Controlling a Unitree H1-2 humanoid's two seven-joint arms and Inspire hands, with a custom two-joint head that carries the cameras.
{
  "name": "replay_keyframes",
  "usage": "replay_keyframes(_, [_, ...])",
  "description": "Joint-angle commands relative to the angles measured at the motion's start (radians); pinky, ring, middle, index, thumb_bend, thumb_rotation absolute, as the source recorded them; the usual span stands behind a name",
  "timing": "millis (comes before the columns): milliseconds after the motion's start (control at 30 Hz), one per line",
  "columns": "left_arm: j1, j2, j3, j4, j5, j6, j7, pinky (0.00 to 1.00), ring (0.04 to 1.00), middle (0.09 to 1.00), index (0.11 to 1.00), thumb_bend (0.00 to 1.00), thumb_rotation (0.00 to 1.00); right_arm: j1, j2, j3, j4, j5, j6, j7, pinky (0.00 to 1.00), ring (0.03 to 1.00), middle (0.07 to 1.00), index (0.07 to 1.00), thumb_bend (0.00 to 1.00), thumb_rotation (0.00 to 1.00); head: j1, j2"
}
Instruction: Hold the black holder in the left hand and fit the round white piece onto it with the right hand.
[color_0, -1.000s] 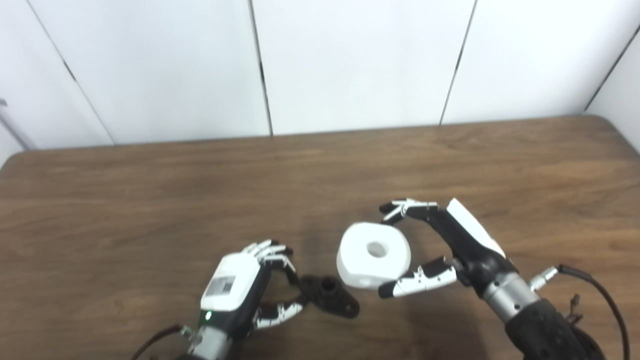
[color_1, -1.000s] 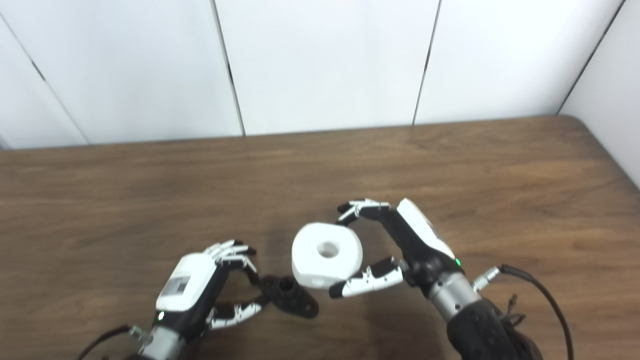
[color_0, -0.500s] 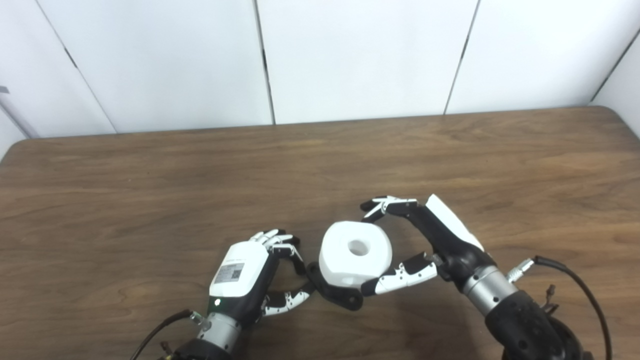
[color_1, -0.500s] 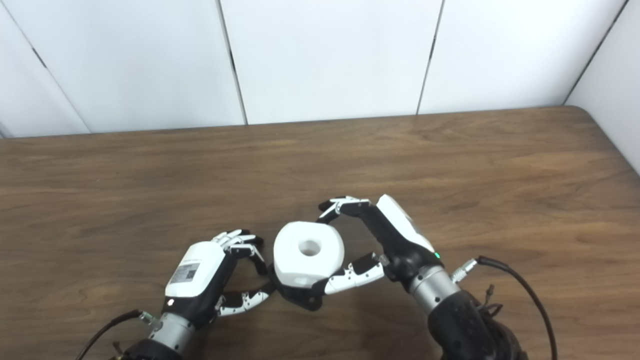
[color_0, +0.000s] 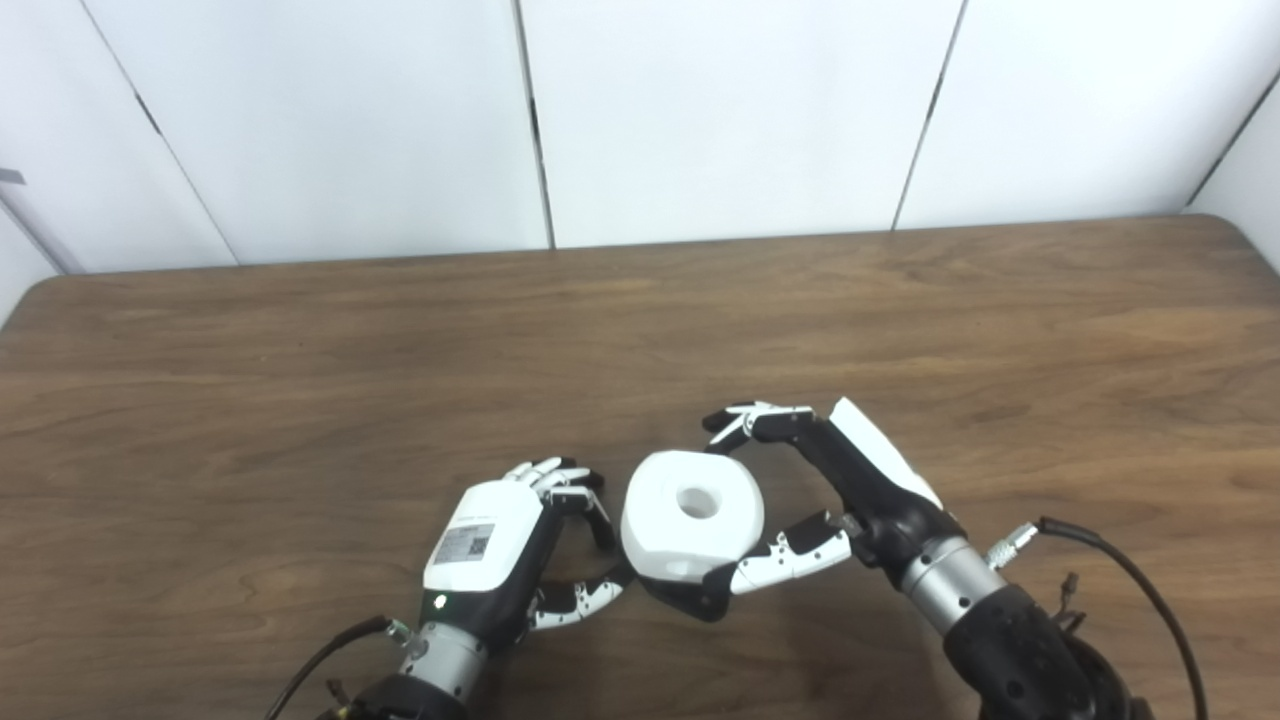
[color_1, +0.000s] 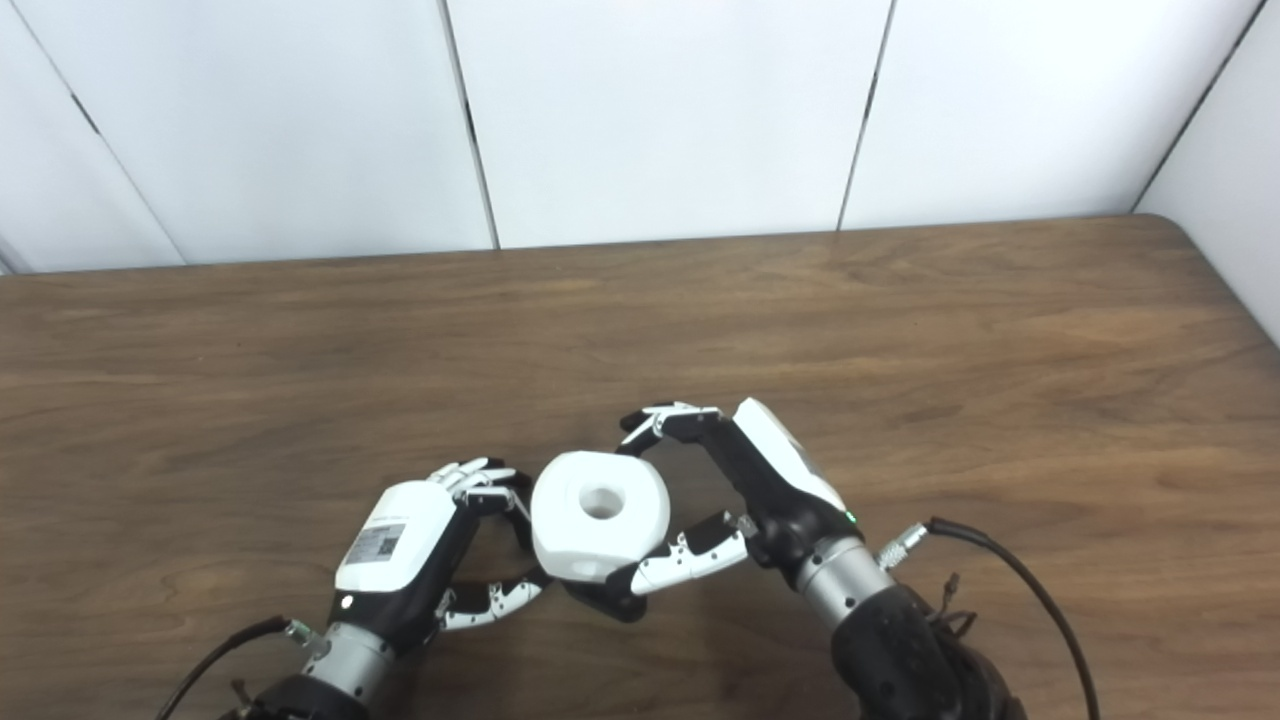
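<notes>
The round white piece (color_0: 692, 513) with a hole in its middle sits directly over the black holder (color_0: 690, 598), hiding all but the holder's lower edge. My right hand (color_0: 850, 490) is shut on the white piece, fingers on its far side and thumb on its near side. My left hand (color_0: 500, 548) lies on the table (color_0: 300, 400) just left of it, fingers and thumb closed on the holder's left end. Whether the piece is seated on the holder's post is hidden.
The wooden table stretches wide to the back and both sides, ending at white wall panels (color_0: 700, 120). A black cable (color_0: 1120, 570) trails from my right wrist at the lower right; another runs from my left wrist at the bottom edge.
My right hand has carried the white piece leftward and down, from beside the holder to directly over it. The left hand has stayed on the holder. The camera view has shifted slightly.
</notes>
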Motion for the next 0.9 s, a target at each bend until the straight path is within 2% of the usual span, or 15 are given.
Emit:
replay_keyframes(0, [0.017,0.0,-0.021,0.013,0.005,0.025,-0.06,0.88,0.885,0.805,0.487,0.52,0.05,-0.017,-0.004,0.002,-0.014,0.018,-0.022,-0.03,0.84,0.894,0.794,0.483,0.52,0.14,0.001,0.002])
replay_keyframes(867, [0.014,-0.016,-0.021,0.013,0.007,0.025,-0.053,0.89,0.889,0.804,0.487,0.52,0.05,-0.016,-0.073,0.04,0.027,0.031,-0.051,-0.077,0.83,0.885,0.789,0.483,0.52,0.14,0.016,0.012])
